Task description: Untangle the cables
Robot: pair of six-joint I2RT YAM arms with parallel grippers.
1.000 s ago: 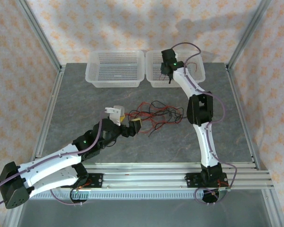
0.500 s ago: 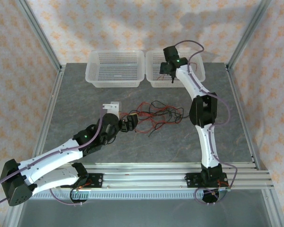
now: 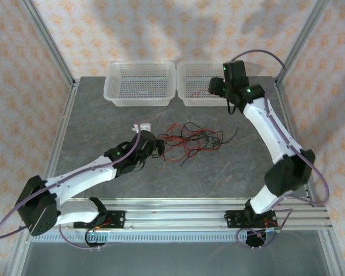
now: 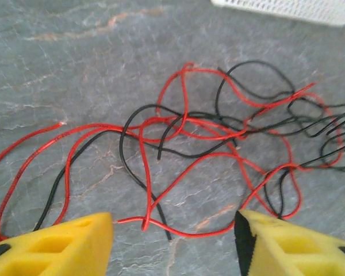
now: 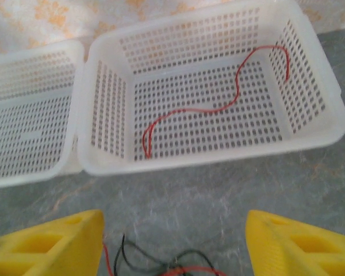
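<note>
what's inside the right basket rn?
One red cable in the right basket, snaking across the floor and up the right wall; the right wrist view shows nothing else inside. In the top view the right arm covers part of it.

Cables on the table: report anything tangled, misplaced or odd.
The red and black cables lie tangled in one heap mid-table, looping over each other. One red cable lies alone in the right basket, apart from the rest. Nothing looks damaged.
</note>
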